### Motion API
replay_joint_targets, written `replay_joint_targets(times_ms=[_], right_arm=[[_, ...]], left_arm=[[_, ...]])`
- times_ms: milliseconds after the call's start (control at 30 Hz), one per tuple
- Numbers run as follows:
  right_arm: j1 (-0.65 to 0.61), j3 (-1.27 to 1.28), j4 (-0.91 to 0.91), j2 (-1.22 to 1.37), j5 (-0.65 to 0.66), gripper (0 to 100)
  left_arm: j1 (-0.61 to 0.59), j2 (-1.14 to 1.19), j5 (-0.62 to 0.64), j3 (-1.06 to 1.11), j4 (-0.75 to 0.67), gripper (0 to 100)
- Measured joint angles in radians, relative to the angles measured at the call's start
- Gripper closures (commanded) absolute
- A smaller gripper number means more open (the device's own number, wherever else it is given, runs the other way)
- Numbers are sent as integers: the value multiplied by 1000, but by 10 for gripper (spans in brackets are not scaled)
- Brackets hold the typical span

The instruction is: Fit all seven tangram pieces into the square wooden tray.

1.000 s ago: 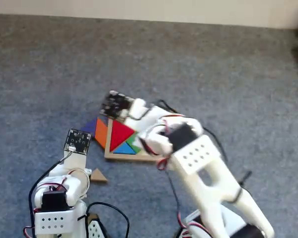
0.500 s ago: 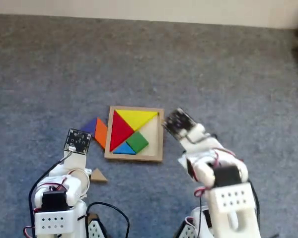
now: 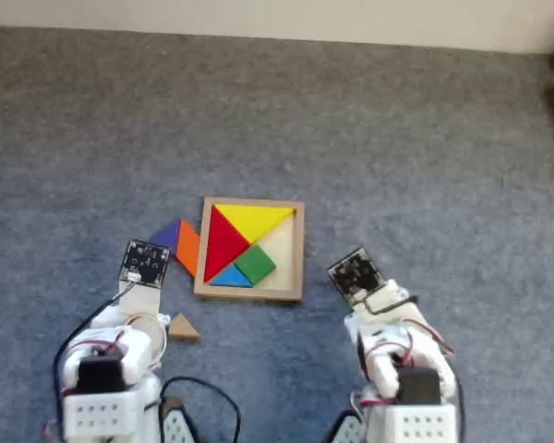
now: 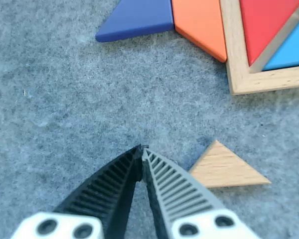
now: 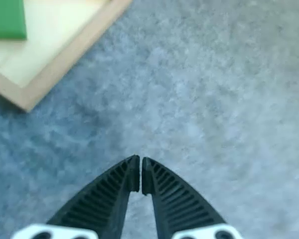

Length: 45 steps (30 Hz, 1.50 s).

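Note:
The square wooden tray (image 3: 298, 249) lies mid-table and holds a red triangle (image 3: 222, 242), a yellow triangle (image 3: 256, 220), a green square (image 3: 256, 263) and a blue triangle (image 3: 229, 275). Outside its left wall lie an orange piece (image 3: 188, 247) and a dark blue piece (image 3: 169, 234). A plain wooden triangle (image 3: 182, 327) lies on the cloth near the left arm. My left gripper (image 4: 141, 149) is shut and empty, just beside the wooden triangle (image 4: 225, 167). My right gripper (image 5: 140, 160) is shut and empty over bare cloth, off the tray's (image 5: 55, 69) near right corner.
Grey cloth covers the table. Both arm bases stand at the near edge. A pale strip runs along the far edge. Open cloth lies to the right of the tray and behind it.
The right arm has drawn back from over the tray to the near right, leaving the tray's pieces uncovered. The left arm has not moved.

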Motion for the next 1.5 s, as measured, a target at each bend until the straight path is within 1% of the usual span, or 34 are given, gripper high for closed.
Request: replay_joint_targets(times_ms=[67, 333, 667, 833, 1500], right_arm=[[-3, 5, -2, -3, -29, 979], [5, 5, -3, -8, -319, 984], [8, 5, -32, -8, -606, 995], [8, 5, -35, -8, -724, 995], [8, 5, -11, -8, -743, 995]], left_arm=[[0, 0, 0, 0, 0, 994], [0, 0, 0, 0, 0, 994], [0, 0, 0, 0, 0, 994], [0, 0, 0, 0, 0, 994], [0, 0, 0, 0, 0, 993]])
